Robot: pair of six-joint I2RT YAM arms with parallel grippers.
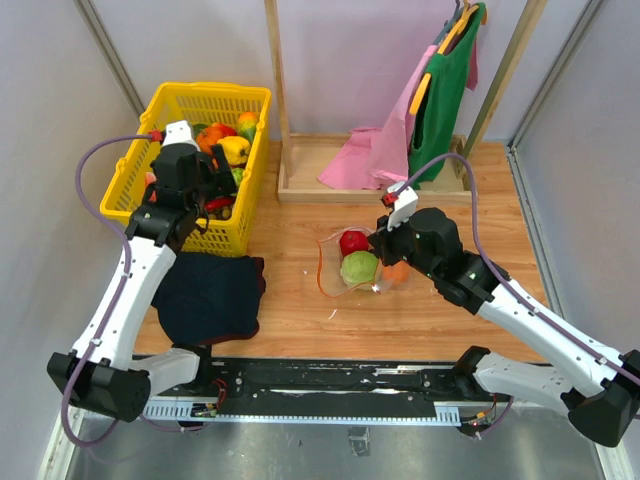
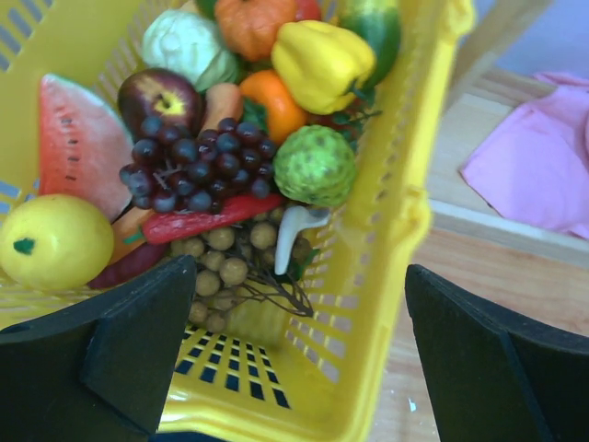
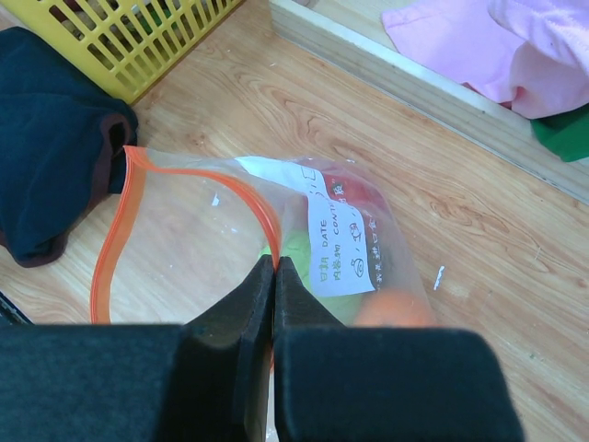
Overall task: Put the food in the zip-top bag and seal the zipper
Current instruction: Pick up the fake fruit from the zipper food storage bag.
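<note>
Okay, your left fingers (image 2: 138, 350) hang spread over the basket (image 2: 386, 276), grapes (image 2: 189, 161) below them; tangled stems may drag neighbours out. Right fingers (image 3: 230, 313) pinch the zipper (image 3: 110, 239), zip-top bag (image 3: 212, 230) just ahead; a slip collapses the mouth.

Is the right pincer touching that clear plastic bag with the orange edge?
Touching. The right wrist view shows the right pincer shut on the clear plastic bag's orange edge strip, pinched between its fingers.
</note>
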